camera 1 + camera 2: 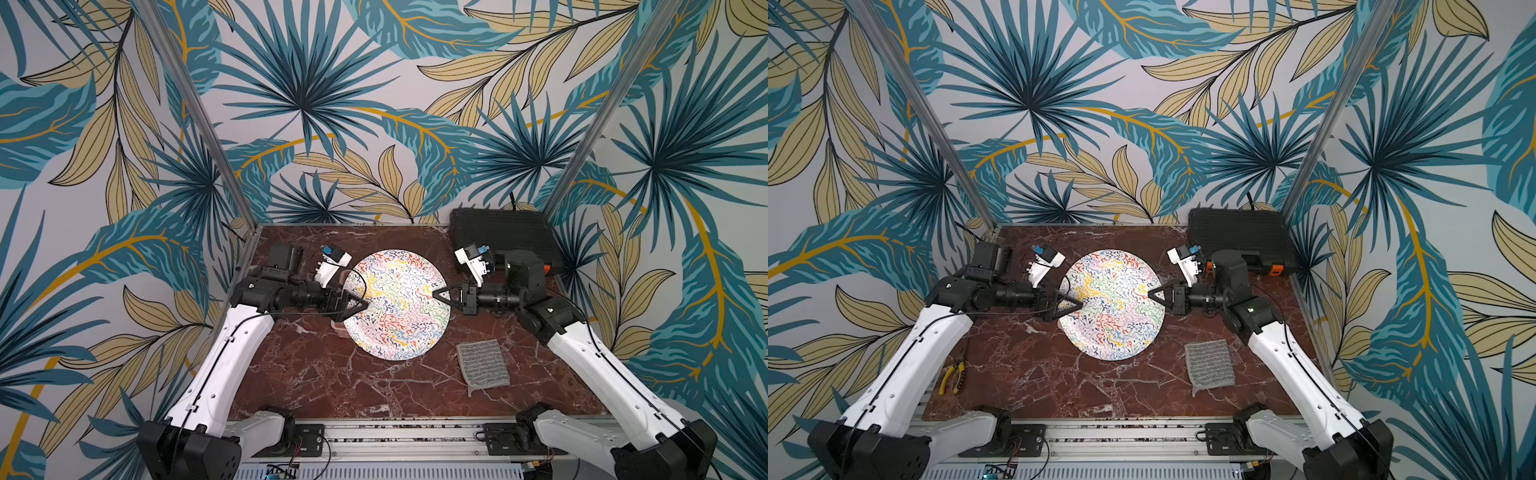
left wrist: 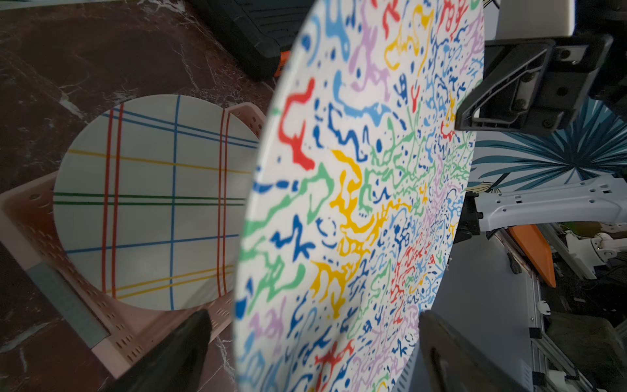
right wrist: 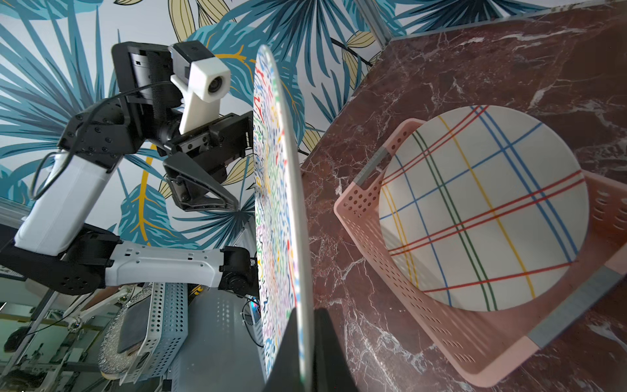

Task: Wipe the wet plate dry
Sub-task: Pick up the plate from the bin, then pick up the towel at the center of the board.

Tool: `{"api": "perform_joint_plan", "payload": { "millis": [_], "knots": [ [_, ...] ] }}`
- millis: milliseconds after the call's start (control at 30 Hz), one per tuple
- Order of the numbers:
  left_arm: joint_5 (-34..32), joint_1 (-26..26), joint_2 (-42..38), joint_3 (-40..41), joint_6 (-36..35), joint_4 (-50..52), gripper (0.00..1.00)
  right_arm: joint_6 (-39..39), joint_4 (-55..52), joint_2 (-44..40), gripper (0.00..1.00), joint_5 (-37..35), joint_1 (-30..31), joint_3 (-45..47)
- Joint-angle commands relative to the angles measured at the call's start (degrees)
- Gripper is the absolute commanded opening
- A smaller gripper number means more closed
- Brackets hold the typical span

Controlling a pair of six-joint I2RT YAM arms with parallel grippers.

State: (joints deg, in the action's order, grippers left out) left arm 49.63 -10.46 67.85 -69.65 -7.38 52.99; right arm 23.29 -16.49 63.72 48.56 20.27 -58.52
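Closing the spread-open left claw (image 1: 362,306) squarely on the plate (image 1: 397,303), held in the air above the table (image 1: 316,374), seems wise before the right claw (image 1: 436,294), clamped on its opposite rim, lets go for the cloth (image 1: 483,365).

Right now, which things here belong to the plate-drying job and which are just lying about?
Belongs to the job:
- squiggly plate, held at its edge by the shut right end effector
- open left end effector at its opposite edge
- grey cloth, untouched

Lying about:
- pink basket
- striped plate in it
- black case
- pliers
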Motion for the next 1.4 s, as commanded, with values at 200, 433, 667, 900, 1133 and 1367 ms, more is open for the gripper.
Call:
{"api": "perform_joint_plan", "payload": {
  "millis": [200,433,667,900,1133,1367],
  "knots": [
    [9.64,-0.14,0.37,1.69,1.64,-2.08,0.74,-0.98,7.37,4.65,0.0,3.48,0.03,1.55],
    [9.4,-0.1,-0.38,2.53,1.83,-2.54,0.51,-4.18,6.37,5.42,0.0,0.04,-0.1,1.57],
    [9.25,-0.09,-1.36,2.85,1.75,-2.76,0.16,-4.59,5.28,7.57,0.06,-3.98,-0.23,0.1],
    [8.03,-0.03,-2.45,2.69,2.19,-3.71,0.0,-5.27,-1.63,6.32,0.48,-16.47,-0.27,-1.69],
    [4.37,0.51,-4.4,2.44,3.53,-5.01,0.0,-1.62,-15.63,-1.88,0.69,-40.34,0.04,-0.41],
    [0.42,1.81,-5.88,2.17,4.32,-5.87,0.0,14.31,-39.55,-3.14,0.68,-67.17,8.33,3.32]
  ]
}}
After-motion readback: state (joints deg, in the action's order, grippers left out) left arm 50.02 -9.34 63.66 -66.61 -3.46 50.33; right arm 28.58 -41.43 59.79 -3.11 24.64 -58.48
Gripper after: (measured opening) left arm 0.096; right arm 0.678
